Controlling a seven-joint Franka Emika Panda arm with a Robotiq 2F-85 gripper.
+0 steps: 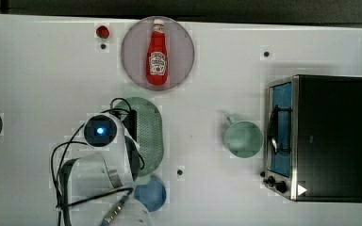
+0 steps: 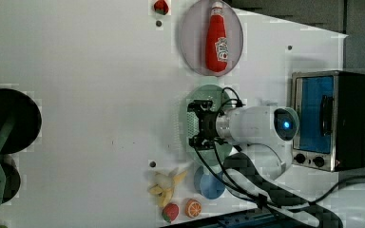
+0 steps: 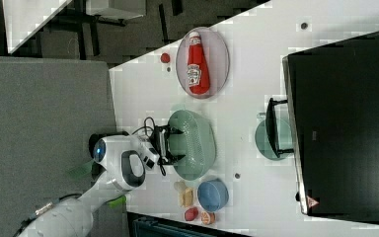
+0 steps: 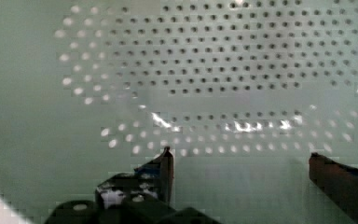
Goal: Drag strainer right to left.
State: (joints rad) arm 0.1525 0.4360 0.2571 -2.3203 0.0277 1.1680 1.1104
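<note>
The strainer (image 1: 152, 132) is a pale mint-green oblong with a finely perforated bottom, lying left of centre in the top view, its left side hidden under my arm. In the left view my gripper (image 2: 191, 124) hangs over the strainer (image 2: 209, 94), and in the right view the gripper (image 3: 176, 144) sits at the near edge of the strainer (image 3: 195, 143). In the wrist view the gripper (image 4: 242, 163) is open, with both fingertips (image 4: 167, 165) spread wide over the strainer's perforated inner surface (image 4: 223, 65). Nothing is held between them.
A ketchup bottle (image 1: 158, 54) lies on a grey plate (image 1: 133, 52) at the back. A mint-green mug (image 1: 242, 139) stands beside a toaster oven (image 1: 327, 139) at the top view's right. A blue bowl (image 1: 152, 193) sits close to the strainer's front end, with toy food (image 2: 168, 187) nearby.
</note>
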